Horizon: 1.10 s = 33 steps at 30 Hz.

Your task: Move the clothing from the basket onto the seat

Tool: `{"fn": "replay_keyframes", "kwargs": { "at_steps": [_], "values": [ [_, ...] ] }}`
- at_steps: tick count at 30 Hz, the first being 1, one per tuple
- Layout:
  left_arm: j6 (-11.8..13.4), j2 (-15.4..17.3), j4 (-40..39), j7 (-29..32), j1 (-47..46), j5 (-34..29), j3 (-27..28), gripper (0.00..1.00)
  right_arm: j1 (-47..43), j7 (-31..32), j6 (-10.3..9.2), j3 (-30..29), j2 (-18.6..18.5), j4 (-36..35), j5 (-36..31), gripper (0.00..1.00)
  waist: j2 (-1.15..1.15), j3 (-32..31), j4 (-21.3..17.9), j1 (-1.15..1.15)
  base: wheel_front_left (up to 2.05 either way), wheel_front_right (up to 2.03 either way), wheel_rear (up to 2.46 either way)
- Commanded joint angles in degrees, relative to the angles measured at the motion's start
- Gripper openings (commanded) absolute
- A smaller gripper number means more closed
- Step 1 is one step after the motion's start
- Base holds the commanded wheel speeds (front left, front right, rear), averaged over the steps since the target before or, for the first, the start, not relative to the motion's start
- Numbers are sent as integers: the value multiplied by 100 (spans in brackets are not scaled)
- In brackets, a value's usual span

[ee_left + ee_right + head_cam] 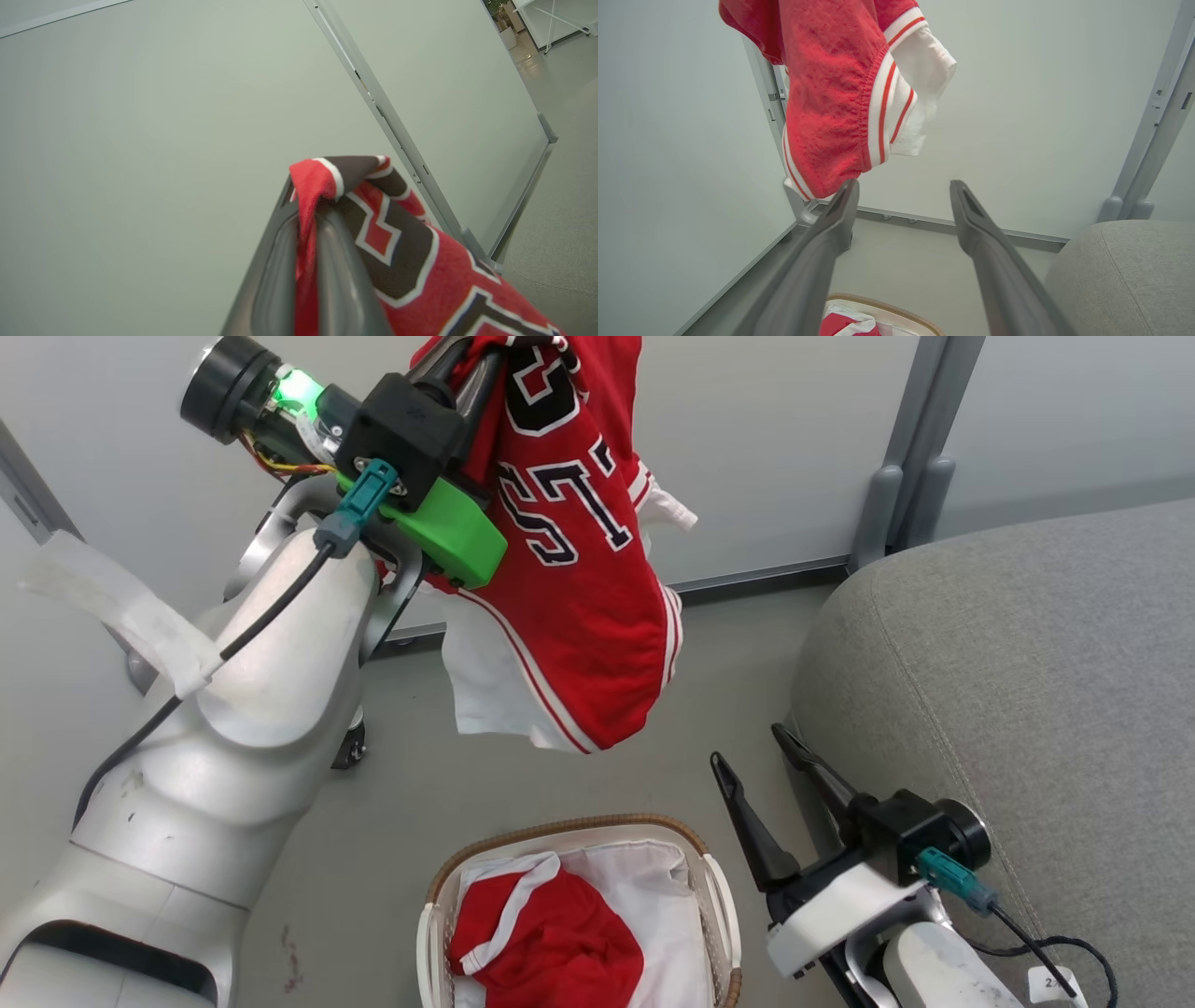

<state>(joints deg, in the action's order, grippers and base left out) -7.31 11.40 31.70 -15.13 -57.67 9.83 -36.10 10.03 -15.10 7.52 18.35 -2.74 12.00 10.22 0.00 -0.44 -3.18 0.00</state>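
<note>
Raised high, the left claw (306,200) clamps 1 red garment (579,616) dangling clear of the basket (560,826); the right claw (747,747) gapes empty beside the seat (1027,663).

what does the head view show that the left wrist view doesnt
Head view, not left wrist: the basket on the floor with a second red garment lying in it, and the right gripper, open and holding nothing, beside the basket. Left wrist view, not head: close up, the two fingers pinching a fold of cloth, plus a bright room area past the partition's end. Both: the red lettered garment hanging from the shut left gripper, and the pale partition behind.
</note>
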Motion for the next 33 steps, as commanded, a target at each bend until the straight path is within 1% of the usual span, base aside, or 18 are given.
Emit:
{"fn": "replay_keyframes", "kwargs": {
  "at_steps": [1, 6, 12, 15, 20, 29, 30, 31, 32, 33],
  "values": [
    [-13, -58, -3, -3, -145, -2, -7, 0, 132, -10, -6, 105, -27, 80, 147, 100, 0, 3, 18, 0, 0, 0, 0],
    [-16, -206, -10, -3, -246, -28, -96, 0, 440, -10, -6, 452, -28, 479, 611, 100, 0, 8, 104, 0, 0, 0, 0],
    [-17, -407, -145, -3, -318, 25, -298, 0, 676, -10, -6, 573, -26, 937, 919, 100, 0, -19, 256, 0, 0, 0, 0],
    [-19, -463, -243, -2, -331, 87, -444, 0, 779, -10, -6, 664, -23, 1058, 999, 100, 0, -45, 331, 0, 0, 0, 0],
    [-19, -492, -364, -1, -271, 216, -630, 0, 897, -9, -6, 851, -25, 872, 1115, 100, 0, -84, 401, 0, 0, 0, 0],
    [-14, -476, -474, -1, -66, 414, -807, 0, 1135, -9, -6, 676, -27, 496, 1081, 100, 0, -118, 463, 0, 0, 0, 0],
    [-14, -475, -469, -1, -48, 437, -808, 0, 1158, -9, -6, 659, -26, 487, 1069, 93, 0, -113, 466, 0, 0, 0, 0],
    [-14, -469, -466, -1, -21, 460, -797, 0, 1190, -9, -6, 621, -26, 460, 1068, 50, 0, -107, 467, 0, 0, 0, 0],
    [-14, -462, -455, -1, 7, 486, -779, 0, 1206, -9, -6, 587, -27, 440, 1067, 38, 0, -102, 468, 0, 0, 0, 0],
    [-14, -449, -439, -1, 50, 511, -758, 0, 1214, -9, -6, 542, -26, 432, 1032, 20, 0, -96, 469, 0, 0, 0, 0]
  ]
}}
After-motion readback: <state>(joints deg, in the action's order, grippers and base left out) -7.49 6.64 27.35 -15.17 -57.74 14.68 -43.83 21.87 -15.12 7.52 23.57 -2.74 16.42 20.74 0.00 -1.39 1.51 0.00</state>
